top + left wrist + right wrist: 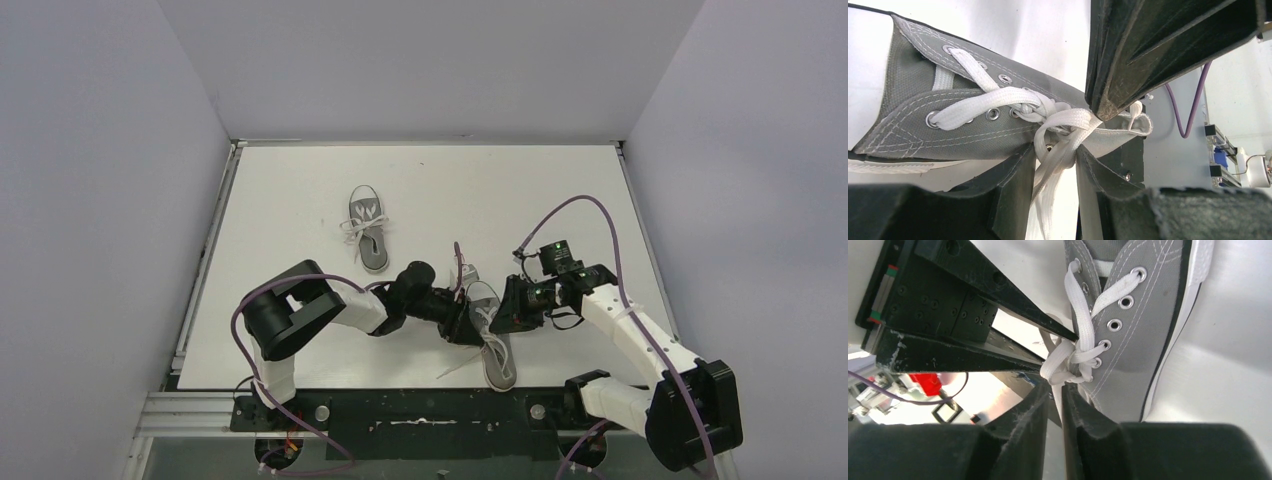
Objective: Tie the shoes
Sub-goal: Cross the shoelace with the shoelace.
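Observation:
The near grey shoe point(497, 360) lies between my two grippers, toe toward the far side. Its white laces meet in a knot point(1060, 120) over the top eyelets. My left gripper point(1055, 150) comes in from the shoe's left; a bunch of lace strands fills the gap at its tips. My right gripper point(1057, 387) is opposite, its jaws nearly together around one white lace strand just below the knot point(1068, 360). Seen from above, the left gripper point(470, 322) and right gripper point(503, 315) crowd the shoe's opening. The second shoe point(368, 225) lies farther back on the left, laces bunched across it.
A loose lace end point(452, 368) trails on the white table point(300, 200) left of the near shoe. Purple cables point(580, 205) arch over the right arm. Grey walls close in three sides, and a metal rail point(400, 408) runs along the near edge.

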`<state>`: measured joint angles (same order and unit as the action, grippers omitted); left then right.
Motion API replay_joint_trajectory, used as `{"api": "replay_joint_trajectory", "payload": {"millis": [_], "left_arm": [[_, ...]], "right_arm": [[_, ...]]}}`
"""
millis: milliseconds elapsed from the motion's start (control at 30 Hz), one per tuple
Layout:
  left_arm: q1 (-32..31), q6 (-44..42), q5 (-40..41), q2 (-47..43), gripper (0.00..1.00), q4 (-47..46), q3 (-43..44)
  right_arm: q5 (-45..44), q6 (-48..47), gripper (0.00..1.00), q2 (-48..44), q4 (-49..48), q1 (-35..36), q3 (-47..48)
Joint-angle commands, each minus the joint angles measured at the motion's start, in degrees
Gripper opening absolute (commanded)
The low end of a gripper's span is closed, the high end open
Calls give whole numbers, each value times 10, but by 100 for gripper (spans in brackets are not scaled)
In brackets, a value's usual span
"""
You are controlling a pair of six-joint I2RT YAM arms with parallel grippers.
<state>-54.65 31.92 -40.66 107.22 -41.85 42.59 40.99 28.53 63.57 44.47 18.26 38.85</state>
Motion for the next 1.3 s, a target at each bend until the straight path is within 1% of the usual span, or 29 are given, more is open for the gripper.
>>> {"api": "replay_joint_trajectory", "payload": {"millis": [0,100,167,267,400,533,600,633,733,767,800,933,1100,1267], "left_arm": [[7,-10,4,-16,31,-21,18],[8,-11,-2,-17,28,-19,20],[9,-10,-7,-15,28,-20,22],[10,-9,-10,-14,27,-19,26],[10,-8,-17,-11,27,-15,35],[10,-7,-24,-11,26,-12,39],[10,-9,-29,-11,26,-7,41],[10,-11,-31,-12,26,-5,41],[13,-10,-37,-14,26,2,41],[14,-6,-40,-15,26,0,40],[16,-2,-45,-15,26,-2,40],[19,11,-61,-8,26,11,54],[24,40,-65,10,26,-2,67],[23,41,-86,24,25,8,83]], "right_arm": [[36,-24,25,9,-22,-12,25],[47,-48,36,9,-16,-12,31],[51,-58,40,11,-16,-12,29],[61,-56,41,22,-26,-11,21],[44,-55,42,33,-34,-11,23],[27,-50,39,55,-50,-11,24],[25,-45,34,62,-60,-10,26],[21,-43,29,64,-61,-11,27],[-1,-44,7,56,-46,-14,33],[-7,-48,3,51,-35,-15,36],[-10,-55,1,43,-25,-14,38],[16,-71,0,14,-8,-14,35],[36,-77,2,-3,5,-13,37],[54,-57,4,-13,-12,-12,38]]}}
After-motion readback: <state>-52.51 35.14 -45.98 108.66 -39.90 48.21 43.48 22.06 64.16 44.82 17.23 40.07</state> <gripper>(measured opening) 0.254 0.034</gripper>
